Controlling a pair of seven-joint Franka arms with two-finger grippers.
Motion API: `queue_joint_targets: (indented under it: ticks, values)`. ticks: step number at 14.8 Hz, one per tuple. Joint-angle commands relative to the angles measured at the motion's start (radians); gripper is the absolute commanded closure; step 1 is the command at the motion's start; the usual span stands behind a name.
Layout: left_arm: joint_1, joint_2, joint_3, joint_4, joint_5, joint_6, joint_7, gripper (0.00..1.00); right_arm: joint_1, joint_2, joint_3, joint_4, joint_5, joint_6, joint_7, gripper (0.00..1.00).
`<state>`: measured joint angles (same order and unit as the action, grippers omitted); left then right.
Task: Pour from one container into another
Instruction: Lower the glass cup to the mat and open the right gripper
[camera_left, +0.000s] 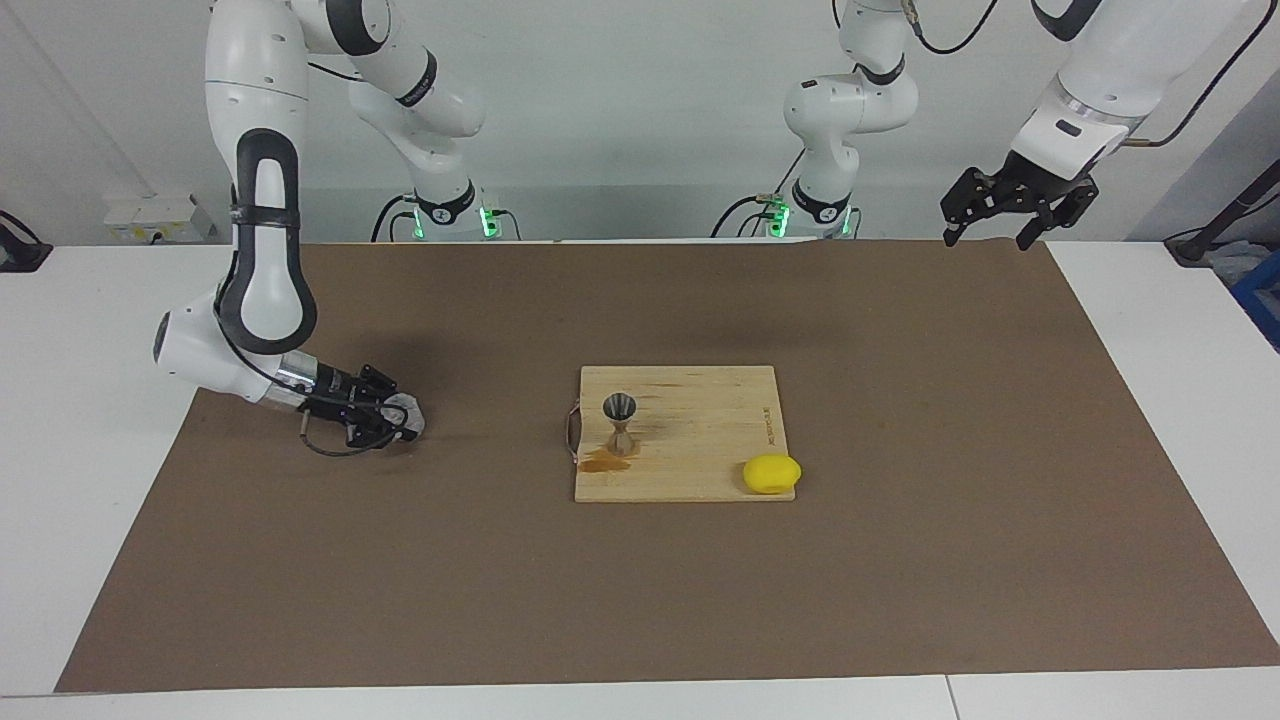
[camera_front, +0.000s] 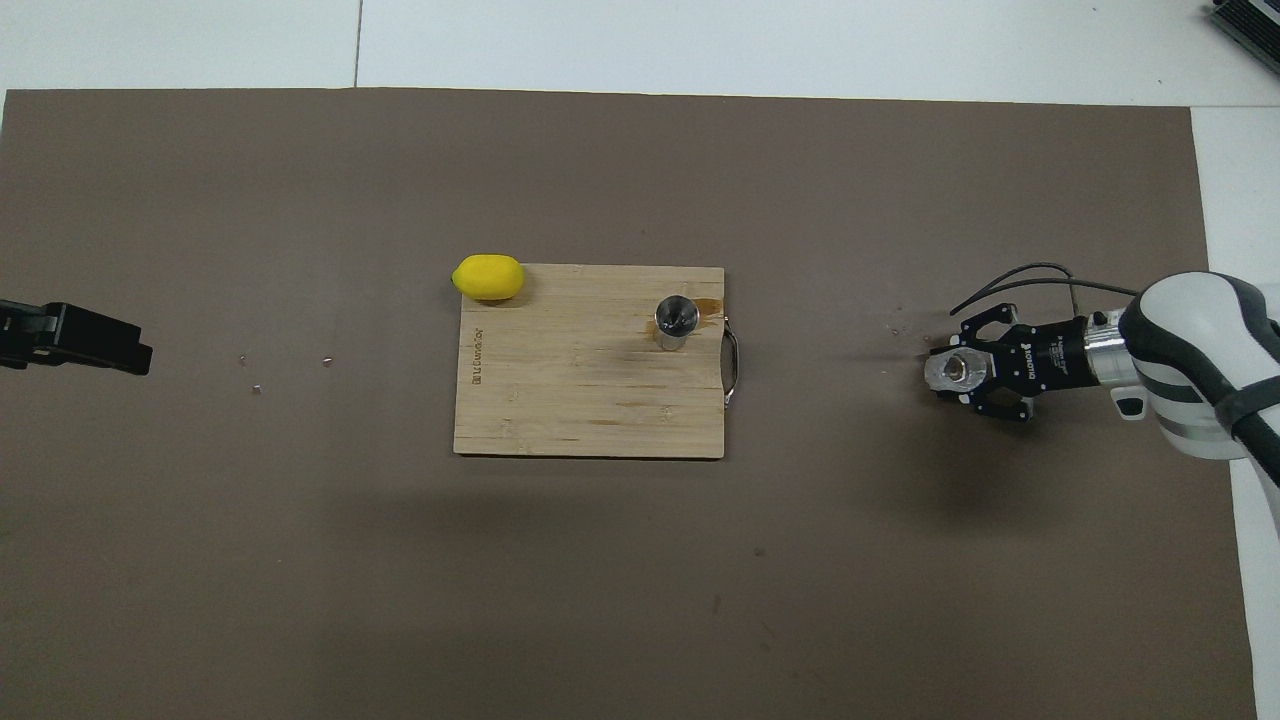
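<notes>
The clear glass cup (camera_left: 405, 416) (camera_front: 953, 369) is low over the brown mat toward the right arm's end of the table, level with the board, and my right gripper (camera_left: 396, 421) (camera_front: 960, 372) is shut on it from the side. I cannot tell whether the cup touches the mat. The silver jigger (camera_left: 620, 424) (camera_front: 676, 321) stands upright on the wooden cutting board (camera_left: 700, 440) (camera_front: 580, 390), near its handle edge, well apart from the cup. My left gripper (camera_left: 1005, 212) (camera_front: 80, 338) waits open, raised over the mat's edge at the left arm's end.
A yellow lemon (camera_left: 771, 473) (camera_front: 488, 277) lies at the board's corner farthest from the robots. A brown wet stain (camera_left: 603, 461) marks the board beside the jigger. A few small specks (camera_front: 290, 370) lie on the mat toward the left arm's end.
</notes>
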<state>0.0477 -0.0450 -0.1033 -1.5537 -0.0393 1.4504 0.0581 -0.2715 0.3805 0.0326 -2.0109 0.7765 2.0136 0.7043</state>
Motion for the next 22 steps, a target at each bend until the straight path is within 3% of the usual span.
queue_joint_targets:
  ticks: [1,3,5,7,8,18,22]
  values:
    - [-0.008,-0.012,0.007,-0.008,0.016,-0.012,0.009,0.00,-0.035,0.006,0.006,0.000,0.012,0.022,-0.031,0.94]
    - [-0.008,-0.012,0.008,-0.008,0.018,-0.013,0.009,0.00,-0.049,0.006,0.006,0.001,-0.015,0.031,-0.032,0.91]
    - [-0.008,-0.012,0.007,-0.008,0.016,-0.013,0.009,0.00,-0.051,0.006,0.006,0.003,-0.060,0.050,-0.037,0.78]
    - [-0.008,-0.012,0.007,-0.008,0.018,-0.013,0.009,0.00,-0.046,0.001,0.006,0.001,-0.075,0.071,-0.025,0.12]
    - [-0.008,-0.012,0.007,-0.008,0.016,-0.013,0.009,0.00,-0.045,-0.005,0.004,0.001,-0.077,0.073,-0.025,0.02]
    - [-0.008,-0.012,0.007,-0.008,0.018,-0.012,0.009,0.00,-0.025,-0.219,0.010,0.004,-0.339,0.040,-0.039,0.00]
    - [-0.008,-0.012,0.007,-0.008,0.016,-0.013,0.009,0.00,0.093,-0.287,0.010,0.007,-0.515,0.016,-0.037,0.00]
